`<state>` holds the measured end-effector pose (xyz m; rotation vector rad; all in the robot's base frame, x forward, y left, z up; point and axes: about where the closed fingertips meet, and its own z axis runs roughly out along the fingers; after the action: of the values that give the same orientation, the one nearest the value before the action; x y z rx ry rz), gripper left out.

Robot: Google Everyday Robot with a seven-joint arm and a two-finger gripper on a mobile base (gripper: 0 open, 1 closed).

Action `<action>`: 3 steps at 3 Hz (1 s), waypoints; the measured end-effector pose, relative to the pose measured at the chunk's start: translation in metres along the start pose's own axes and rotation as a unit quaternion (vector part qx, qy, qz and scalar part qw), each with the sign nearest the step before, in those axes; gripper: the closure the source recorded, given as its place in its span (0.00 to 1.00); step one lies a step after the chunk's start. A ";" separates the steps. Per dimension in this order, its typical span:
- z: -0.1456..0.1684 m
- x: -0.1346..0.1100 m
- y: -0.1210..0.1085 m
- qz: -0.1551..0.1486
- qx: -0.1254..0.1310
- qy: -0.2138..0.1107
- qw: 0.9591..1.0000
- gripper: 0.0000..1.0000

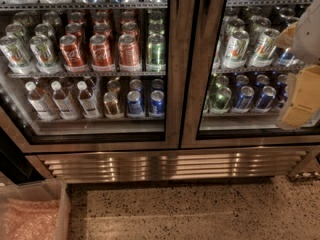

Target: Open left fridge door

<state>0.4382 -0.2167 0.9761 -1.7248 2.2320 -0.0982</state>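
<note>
The left fridge door (172,84) is a tall glass door in a brushed steel frame and fills the left and middle of the camera view. Red cola cans (101,51), green cans (155,49) and clear bottles (62,101) show through its pane. Its right stile lies against the stile of the right door (195,84), with only a thin dark seam between them. My gripper (301,96) is a cream-yellow shape at the far right edge, in front of the right door's pane and well away from the left door. It holds nothing that I can see.
The right door shows white-green cans (236,46) and blue cans (245,98). A steel louvred grille (165,164) runs under both doors. A clear plastic bin (32,211) with pinkish wrap stands on the speckled floor (200,209) at lower left.
</note>
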 end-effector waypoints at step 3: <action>0.002 -0.065 -0.033 -0.016 0.002 -0.095 0.995 0.00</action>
<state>0.4840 -0.1636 0.9956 -1.6932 2.0664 0.0525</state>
